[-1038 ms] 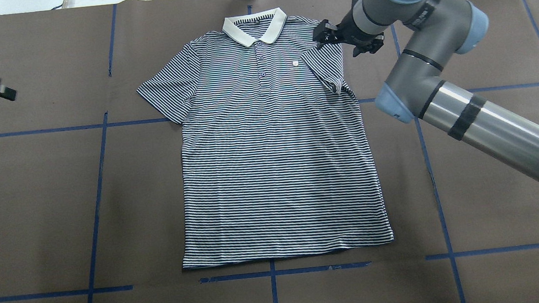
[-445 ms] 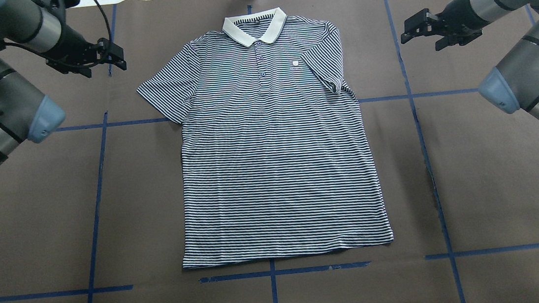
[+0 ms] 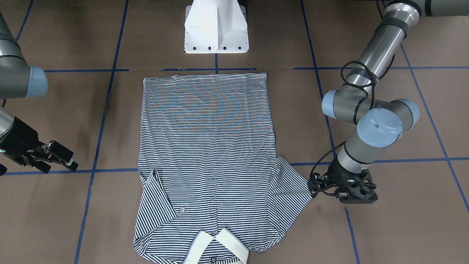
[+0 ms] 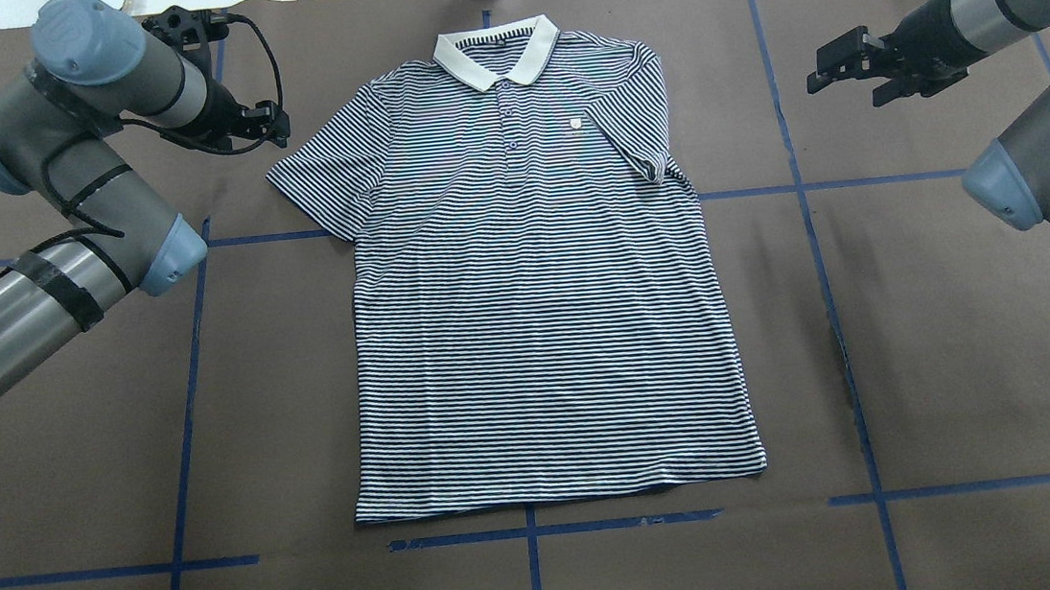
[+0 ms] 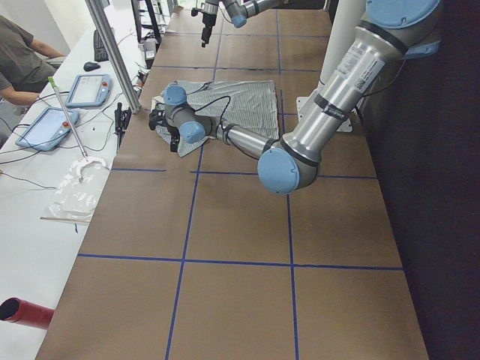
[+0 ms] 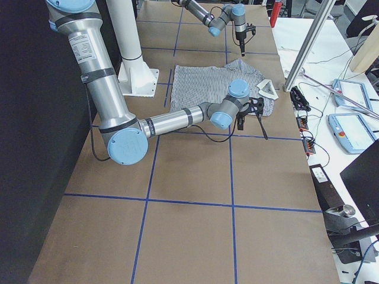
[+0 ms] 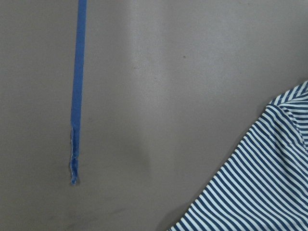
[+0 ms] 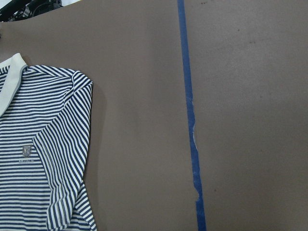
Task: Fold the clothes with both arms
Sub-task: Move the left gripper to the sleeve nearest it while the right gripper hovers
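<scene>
Nearest me, the hem (image 4: 554, 496) of the polo shirt (image 4: 538, 332) lies straight and flat on the desk (image 4: 925, 343), and that is what I most fear losing. Nothing pins it, so any sideways tug further up would skew the whole body. Beyond that, the folded sleeve (image 4: 640, 135) on my right side lies turned in over the chest, only loosely creased, and I judge a drag could flip it open. The spread sleeve (image 4: 316, 175) opposite is flat. The left gripper (image 4: 268, 125) hangs just beside its outer edge, apart from the cloth and holding nothing; its jaws are wide apart. If it comes down short it would pinch the brown cover (image 4: 66, 426) rather than fabric, or catch only the top layer. The right gripper (image 4: 826, 66) is released and empty, well apart from the shirt, too far off to steady it. Farthest, the collar (image 4: 496, 47) sits near the desk's back edge, where a shove could bunch it.
</scene>
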You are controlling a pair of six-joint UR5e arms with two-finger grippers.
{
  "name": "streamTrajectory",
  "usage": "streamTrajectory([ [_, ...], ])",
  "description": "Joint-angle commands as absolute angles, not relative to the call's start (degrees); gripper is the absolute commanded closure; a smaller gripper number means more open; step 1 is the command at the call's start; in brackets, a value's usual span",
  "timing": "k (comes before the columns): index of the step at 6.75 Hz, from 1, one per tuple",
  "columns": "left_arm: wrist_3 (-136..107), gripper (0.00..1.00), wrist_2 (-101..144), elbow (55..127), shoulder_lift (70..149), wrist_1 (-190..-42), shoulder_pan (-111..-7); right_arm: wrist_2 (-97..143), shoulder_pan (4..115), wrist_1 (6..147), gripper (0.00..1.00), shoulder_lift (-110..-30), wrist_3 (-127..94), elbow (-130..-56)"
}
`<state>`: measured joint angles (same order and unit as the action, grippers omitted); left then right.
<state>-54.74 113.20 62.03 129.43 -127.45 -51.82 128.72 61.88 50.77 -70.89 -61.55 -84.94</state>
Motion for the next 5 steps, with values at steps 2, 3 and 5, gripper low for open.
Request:
streamTrajectory([
  [2, -54.75, 0.28, 111.62, 61.17, 129.73, -127.44, -49.93, 128.58, 61.61, 50.89, 0.0, -69.96, -61.61, -84.81],
  [3, -54.84, 0.3, 111.62, 61.26, 129.73, -127.44, -49.75, 128.58, 61.61, 50.98, 0.0, -69.61, -61.61, -84.9],
  [5, -54.76, 0.32, 111.62, 61.26, 129.46, -127.35, -49.22, 128.58, 61.61, 50.98, 0.0, -69.52, -61.61, -84.99],
])
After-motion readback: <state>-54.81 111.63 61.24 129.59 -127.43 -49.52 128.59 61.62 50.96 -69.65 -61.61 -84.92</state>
